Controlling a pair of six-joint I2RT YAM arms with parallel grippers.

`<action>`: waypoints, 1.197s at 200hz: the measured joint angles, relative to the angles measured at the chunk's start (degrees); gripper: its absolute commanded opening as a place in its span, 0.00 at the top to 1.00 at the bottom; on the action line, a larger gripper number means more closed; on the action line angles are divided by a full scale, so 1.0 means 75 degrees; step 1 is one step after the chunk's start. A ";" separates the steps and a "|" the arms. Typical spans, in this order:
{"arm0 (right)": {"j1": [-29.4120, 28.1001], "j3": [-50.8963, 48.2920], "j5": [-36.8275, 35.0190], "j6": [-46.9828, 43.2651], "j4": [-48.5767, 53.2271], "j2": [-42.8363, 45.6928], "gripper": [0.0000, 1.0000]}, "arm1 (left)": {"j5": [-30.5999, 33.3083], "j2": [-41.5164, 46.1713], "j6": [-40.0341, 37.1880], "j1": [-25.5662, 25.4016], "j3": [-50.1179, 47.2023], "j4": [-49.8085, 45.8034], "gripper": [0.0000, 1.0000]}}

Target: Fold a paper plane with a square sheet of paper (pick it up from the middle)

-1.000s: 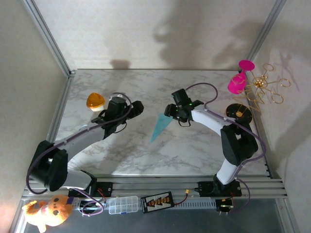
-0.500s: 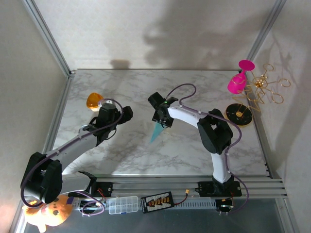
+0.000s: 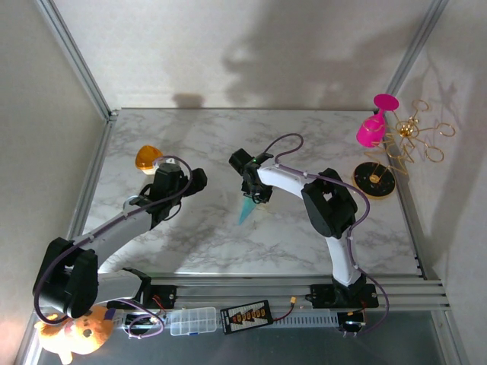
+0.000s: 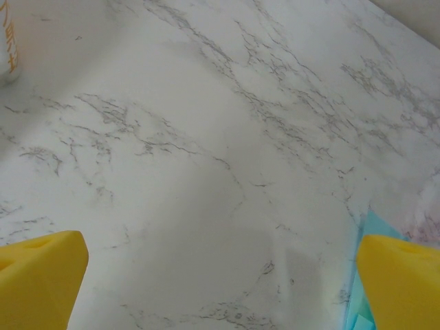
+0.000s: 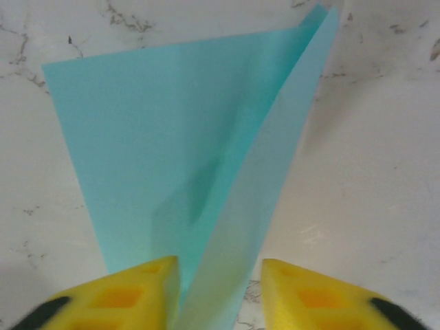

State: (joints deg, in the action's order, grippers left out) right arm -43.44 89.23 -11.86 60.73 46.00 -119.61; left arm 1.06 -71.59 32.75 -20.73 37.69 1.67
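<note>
Right gripper: lowered onto the sheet of paper near the middle of the table. Its yellow pads stand a narrow gap apart, with a raised flap of the sheet rising between them. The pads do not yet press on the flap. The sheet is teal, folded to a tapering shape, with one layer flat on the marble and the other lifted along a crease. From above, a narrow teal point juts toward the near side from under the gripper.

Left gripper: to the left of the sheet, jaws spread wide, holding nothing, with bare marble between its pads. A teal corner of the sheet shows just beside one pad.

Surroundings: an orange dome lies far left, behind the left arm. A pink cup-like object, a gold wire stand and a black disc lie at the right edge, well apart from the sheet.
</note>
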 measured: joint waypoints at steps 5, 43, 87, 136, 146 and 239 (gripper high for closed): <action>0.0000 0.0003 -0.0012 -0.0017 0.0003 0.0000 0.79 | 0.0000 -0.0006 0.0000 0.0003 0.0000 -0.0003 0.00; 0.0000 0.0076 -0.0082 0.0047 0.0026 0.0000 0.98 | 0.0003 -0.0017 0.0058 0.0125 -0.0009 0.0000 0.00; 0.0000 0.0111 -0.0029 -0.0341 -0.0408 0.0047 1.00 | -0.0085 -0.0020 0.0294 0.0361 -0.0041 0.0003 0.01; 0.0029 -0.0688 0.1055 -0.1341 -0.2518 0.0950 1.00 | -0.0562 -0.0017 0.0764 0.0752 -0.0172 0.0198 0.00; 0.0044 -0.0801 0.1422 -0.1559 -0.3054 0.1096 1.00 | -0.0720 -0.0017 0.0874 0.0828 -0.0259 0.0303 0.01; 0.0685 -0.2978 0.4570 -0.2279 -0.7131 0.1355 1.00 | -0.2025 -0.0050 0.1649 0.0944 -0.0603 0.1166 0.12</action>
State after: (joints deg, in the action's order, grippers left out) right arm -38.30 66.89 22.41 43.64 -7.49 -109.45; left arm -14.13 -71.96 45.12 -13.65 33.17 10.41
